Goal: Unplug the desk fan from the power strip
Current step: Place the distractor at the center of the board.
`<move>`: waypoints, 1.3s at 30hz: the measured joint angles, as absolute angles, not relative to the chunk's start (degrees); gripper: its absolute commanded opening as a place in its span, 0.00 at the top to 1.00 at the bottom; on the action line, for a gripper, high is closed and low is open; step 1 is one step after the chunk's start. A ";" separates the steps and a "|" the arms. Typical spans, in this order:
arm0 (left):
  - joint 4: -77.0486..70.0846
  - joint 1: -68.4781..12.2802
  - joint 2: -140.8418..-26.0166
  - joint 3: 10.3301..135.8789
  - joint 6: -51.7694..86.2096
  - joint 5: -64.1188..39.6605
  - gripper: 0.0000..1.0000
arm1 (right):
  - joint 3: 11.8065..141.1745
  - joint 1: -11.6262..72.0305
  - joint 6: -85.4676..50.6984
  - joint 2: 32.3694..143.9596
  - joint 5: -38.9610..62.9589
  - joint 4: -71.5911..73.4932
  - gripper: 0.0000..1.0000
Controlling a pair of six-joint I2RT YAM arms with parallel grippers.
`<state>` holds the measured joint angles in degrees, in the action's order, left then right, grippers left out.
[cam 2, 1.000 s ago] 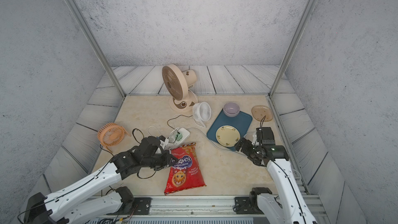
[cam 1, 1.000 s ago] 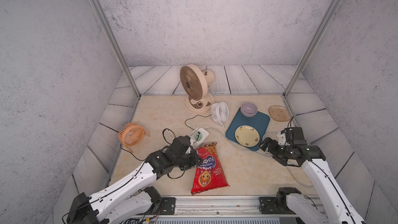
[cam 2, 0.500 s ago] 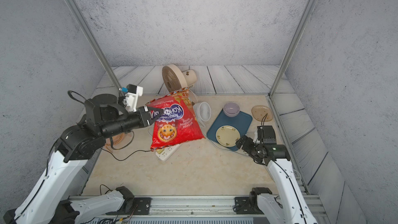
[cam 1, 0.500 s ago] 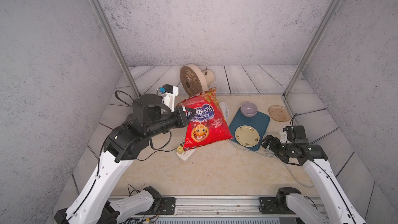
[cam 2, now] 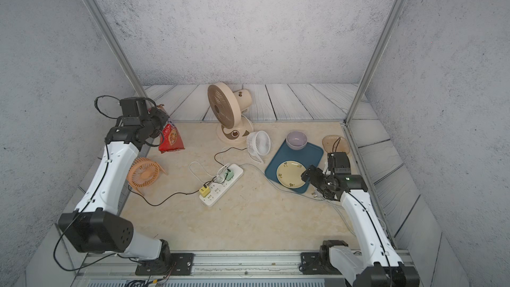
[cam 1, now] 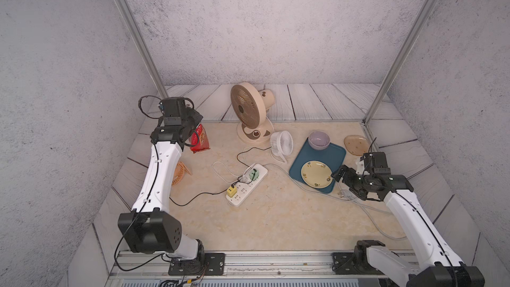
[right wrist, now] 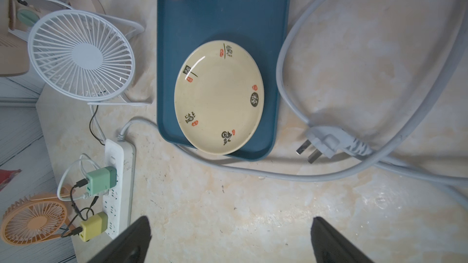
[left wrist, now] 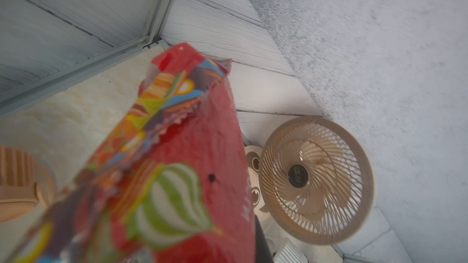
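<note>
- The surface [cam 1: 276, 225] is bare across its near half, which is the widest open room. Metal posts and sloped boards close in the far corners.
- The left arm [cam 1: 161, 178] reaches to the far left corner. In a top view it covers most of the orange fan [cam 1: 180, 173].
- The right arm [cam 1: 414, 222] sits low by the right edge. The right jaws gape wide with nothing between them, over bare surface just short of the tray [cam 1: 331, 158].
- The beige fan [cam 1: 245, 109] stands upright at the far edge.
- The snack bag [cam 1: 200, 142] hangs at the left jaws, which seem clamped on its top. The blurred bag covers part of the left wrist view and hides them.
- The power strip [cam 1: 248, 186] lies diagonally mid-surface, well apart from both arms. Its pale cable slips under the tray's corner.
- The white fan [cam 1: 281, 143] stands between the beige fan and the tray.
- A green plug [cam 1: 253, 174] and a yellow plug [cam 1: 231, 190] sit in the strip. The thin cords are too tangled to tell which fan feeds which.
- A grey plug [right wrist: 329, 142] lies loose near the tray.
</note>
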<state>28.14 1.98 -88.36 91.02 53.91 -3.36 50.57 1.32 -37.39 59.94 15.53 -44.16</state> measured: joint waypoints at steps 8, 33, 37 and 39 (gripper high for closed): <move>19.59 3.36 -109.19 99.15 61.45 -11.09 1.00 | 54.81 1.32 -36.77 65.45 15.22 -42.72 0.01; 22.55 4.14 -120.53 110.63 52.05 -13.78 0.02 | 56.88 1.32 -35.40 70.06 8.86 -42.72 0.02; 27.79 4.01 -115.00 111.33 47.33 -11.46 0.02 | 60.58 1.32 -35.38 75.68 9.13 -42.98 0.04; 30.50 3.88 -111.48 111.33 45.32 -9.41 0.02 | 62.70 1.32 -35.55 78.52 9.69 -42.98 0.05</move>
